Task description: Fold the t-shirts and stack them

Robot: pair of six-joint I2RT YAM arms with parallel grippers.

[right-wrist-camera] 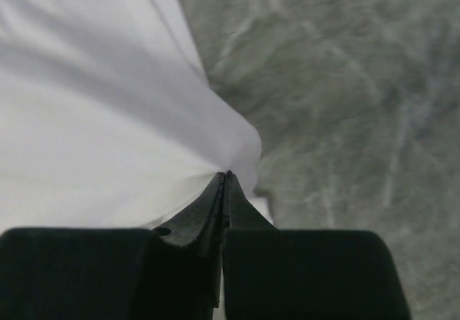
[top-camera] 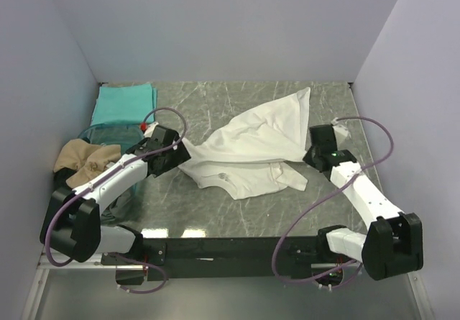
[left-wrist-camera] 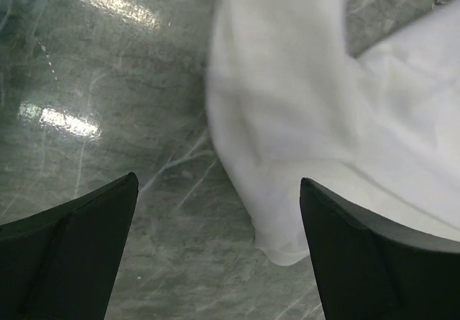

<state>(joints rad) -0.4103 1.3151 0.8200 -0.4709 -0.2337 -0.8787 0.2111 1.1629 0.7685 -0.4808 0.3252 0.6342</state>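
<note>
Cloth of white t-shirt [right-wrist-camera: 100, 111] sits pinched between right fingers [right-wrist-camera: 203, 218].

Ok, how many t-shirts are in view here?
3. A white t-shirt lies crumpled mid-table, its right edge pinched by the right end effector; a teal t-shirt sits folded at the back left; a tan t-shirt is bunched at the left edge. More could be hidden underneath.

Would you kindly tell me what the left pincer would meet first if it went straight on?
Probably the white t-shirt, its edge lying just ahead of the open left pincer; depth is unclear, so perhaps the table first.
</note>
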